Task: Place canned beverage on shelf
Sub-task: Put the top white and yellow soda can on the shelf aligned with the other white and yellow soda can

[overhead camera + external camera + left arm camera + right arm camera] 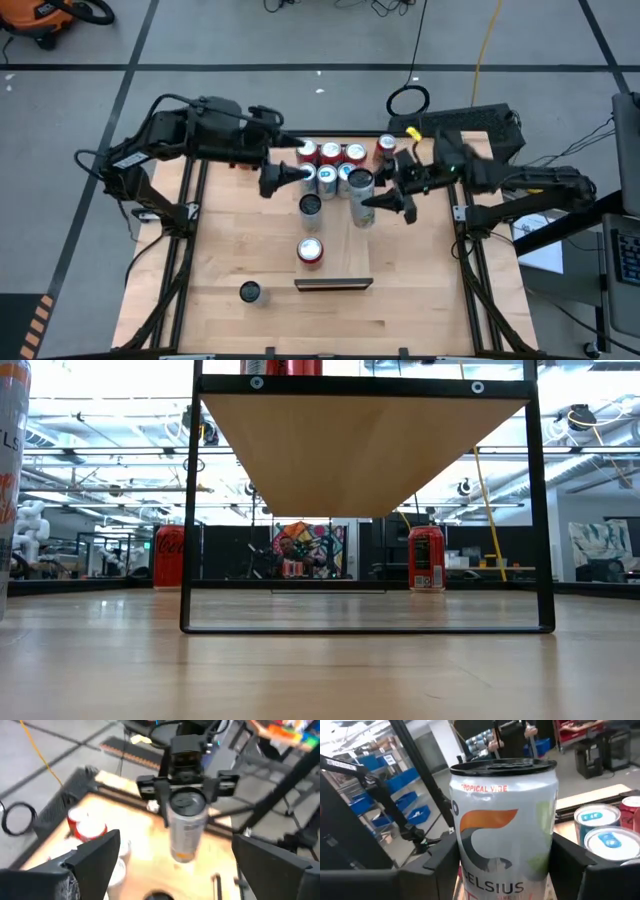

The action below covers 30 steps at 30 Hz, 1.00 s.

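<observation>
Grey workshop floor with taped lines surrounds the black-framed wooden tabletop [400,260], and we see it from above. Our left gripper [282,176] hangs over the back of the table with its fingers spread wide and nothing between them; it points toward the tall silver can [362,194] that our right gripper [385,203] holds clamped around the body, upright, as both wrist views show. Between the two arms stands a cluster of cans [330,165], red and blue-topped, packed side by side at the table's far edge, with one more red can [386,147] just beside the right arm. We judge the held can to be lifted or close to it, not yet on the shelf [334,284], which appears from above as a wooden board running from the back of the table to a dark front edge; the low view looks up at its pale underside in a black frame. To do this step well we should keep the can vertical, back it clear of the cluster, carry it forward and lower it squarely onto the board before letting go. On the shelf already stand a dark-topped can [311,205] and a red can [310,250], and a dark can [250,292] sits off to its left.
</observation>
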Each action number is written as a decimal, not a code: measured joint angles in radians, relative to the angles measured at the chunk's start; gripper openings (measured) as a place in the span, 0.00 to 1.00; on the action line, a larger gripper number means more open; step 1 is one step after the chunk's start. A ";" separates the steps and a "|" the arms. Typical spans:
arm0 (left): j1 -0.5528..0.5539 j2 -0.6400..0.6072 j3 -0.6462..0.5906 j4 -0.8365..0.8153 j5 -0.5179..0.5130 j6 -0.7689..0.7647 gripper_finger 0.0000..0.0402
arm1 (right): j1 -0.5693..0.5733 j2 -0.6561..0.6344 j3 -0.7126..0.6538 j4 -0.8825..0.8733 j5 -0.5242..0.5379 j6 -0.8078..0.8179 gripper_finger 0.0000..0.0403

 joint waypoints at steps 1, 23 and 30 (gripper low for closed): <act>-0.008 -0.003 0.000 -0.023 0.000 -0.008 0.96 | 0.011 -0.002 -0.043 0.054 0.016 0.002 0.53; -0.053 -0.006 0.000 -0.082 -0.163 -0.077 0.96 | 0.052 0.192 -0.198 0.387 0.062 -0.201 0.55; -0.053 -0.006 0.000 -0.081 -0.202 -0.077 0.96 | 0.050 0.216 -0.198 0.396 0.062 -0.255 0.55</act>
